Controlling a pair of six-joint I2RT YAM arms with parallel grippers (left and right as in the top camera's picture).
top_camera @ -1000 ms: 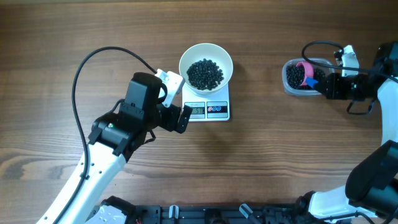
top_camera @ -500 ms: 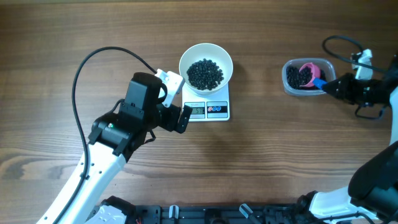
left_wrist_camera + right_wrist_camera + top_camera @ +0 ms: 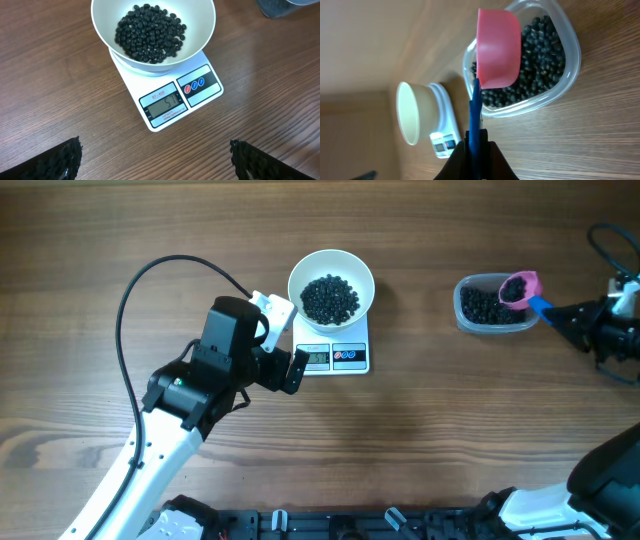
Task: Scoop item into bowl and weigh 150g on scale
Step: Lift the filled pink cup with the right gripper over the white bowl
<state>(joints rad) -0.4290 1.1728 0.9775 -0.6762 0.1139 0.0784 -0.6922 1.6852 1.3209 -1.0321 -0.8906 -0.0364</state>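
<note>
The pink scoop (image 3: 519, 287) has come up out of the clear tub (image 3: 462, 315). A moment ago it lay low among the pellets (image 3: 488, 308); now it hangs loaded over the tub's right rim, near the far right corner of the tabletop (image 3: 450, 430). The right gripper (image 3: 562, 314) has drawn back toward the right edge, its fingers pressed together on the blue handle (image 3: 539, 304). The left gripper (image 3: 287, 340) has not moved; its fingers stand wide apart, holding nothing, just beside the left side of the scale (image 3: 362, 365). The white bowl (image 3: 298, 275) sits on the scale, mid-tabletop toward the far edge, with a dark heap of pellets inside. I judge one more portion is ready to be carried over, so the weighing is not finished.
</note>
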